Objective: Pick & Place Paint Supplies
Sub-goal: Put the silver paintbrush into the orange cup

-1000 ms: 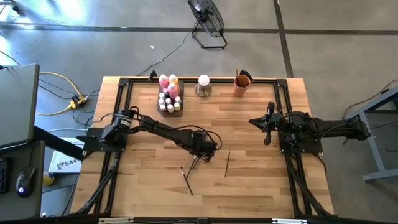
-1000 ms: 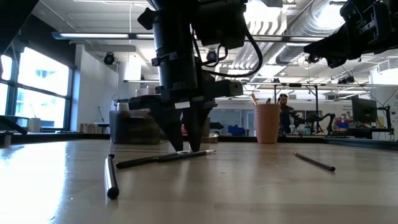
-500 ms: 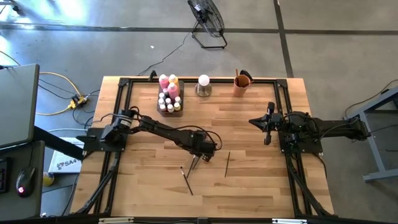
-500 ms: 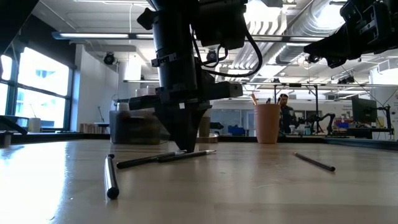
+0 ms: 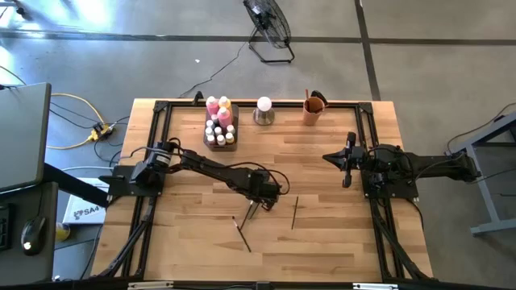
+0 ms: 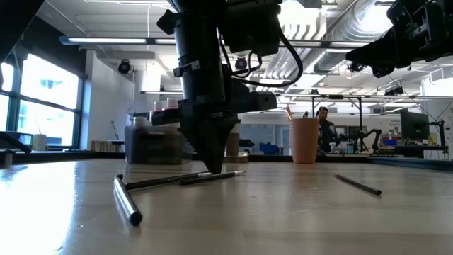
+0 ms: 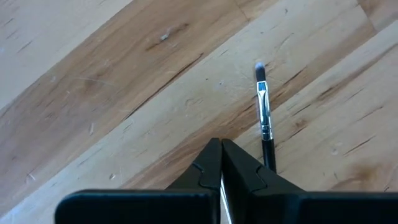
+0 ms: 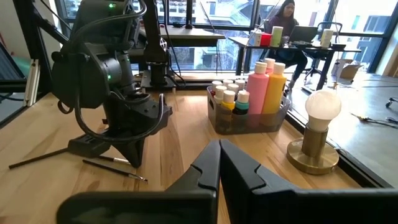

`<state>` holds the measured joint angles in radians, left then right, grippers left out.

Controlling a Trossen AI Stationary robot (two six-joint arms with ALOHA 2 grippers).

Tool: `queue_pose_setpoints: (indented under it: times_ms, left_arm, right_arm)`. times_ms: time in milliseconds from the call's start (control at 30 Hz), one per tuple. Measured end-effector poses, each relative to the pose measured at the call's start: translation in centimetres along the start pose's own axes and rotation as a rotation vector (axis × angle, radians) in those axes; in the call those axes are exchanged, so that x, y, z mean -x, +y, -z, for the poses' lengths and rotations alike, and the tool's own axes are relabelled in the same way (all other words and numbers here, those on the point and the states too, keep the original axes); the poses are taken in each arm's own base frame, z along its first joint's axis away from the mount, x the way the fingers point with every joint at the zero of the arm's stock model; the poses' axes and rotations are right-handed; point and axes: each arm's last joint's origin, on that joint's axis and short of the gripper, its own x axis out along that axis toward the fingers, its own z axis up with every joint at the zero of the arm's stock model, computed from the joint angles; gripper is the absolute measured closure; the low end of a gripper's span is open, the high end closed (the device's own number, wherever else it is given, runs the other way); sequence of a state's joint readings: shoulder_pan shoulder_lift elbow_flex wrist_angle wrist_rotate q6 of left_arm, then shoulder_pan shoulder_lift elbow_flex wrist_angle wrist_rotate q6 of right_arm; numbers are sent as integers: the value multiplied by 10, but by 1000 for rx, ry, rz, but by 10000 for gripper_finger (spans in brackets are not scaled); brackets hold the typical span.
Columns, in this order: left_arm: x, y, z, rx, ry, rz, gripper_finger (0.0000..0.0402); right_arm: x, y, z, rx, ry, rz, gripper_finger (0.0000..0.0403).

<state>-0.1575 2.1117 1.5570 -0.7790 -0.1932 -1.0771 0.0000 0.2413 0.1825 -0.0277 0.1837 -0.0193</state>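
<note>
We see first the wooden table (image 5: 322, 173), with a black frame around its edge. The left arm (image 5: 210, 167) reaches far toward the middle of the table. The right arm (image 5: 411, 165) waits at its own side, raised above the wood.

The left gripper (image 7: 221, 148) points down with its tips at the table surface, and its two fingers are pressed together. The right gripper (image 8: 219, 149) has its fingers pressed together too, and there is nothing between them.

At the far edge of the table stands the grey tray (image 8: 249, 124). Beside it is the white ball on a metal base (image 8: 321, 109), and further along the orange cup (image 5: 313, 110). Inside the tray the pink bottle (image 8: 258, 87) and the yellow bottle (image 8: 275, 86) stand upright at the back, touching each other. The tiny white-capped bottles (image 8: 227, 96) stand in front of them.

The paintbrushes lie flat on the wood. One brush (image 7: 264, 115) lies just beside the left gripper's fingers, with its handle hidden behind one finger. We cannot tell if it is pinched. A second brush (image 5: 242, 234) lies near it, toward the front edge. A third brush (image 5: 294, 213) lies apart, toward the right arm's side.
</note>
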Motion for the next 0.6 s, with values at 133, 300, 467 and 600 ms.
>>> queue_pose_setpoints:
  times_ms: [133,300,467,600]
  left_arm:
    - [0,0,0,1,18,9,401]
    - [0,0,1,-46,30,16,401]
    - [0,-1,1,-114,3,5,401]
    - [10,-1,-4,-174,-85,3,401]
  right_arm:
    - [0,0,0,1,3,0,401]
    - [0,0,1,3,15,0,401]
    - [0,0,2,3,21,-1,401]
    - [0,0,2,4,21,-1,401]
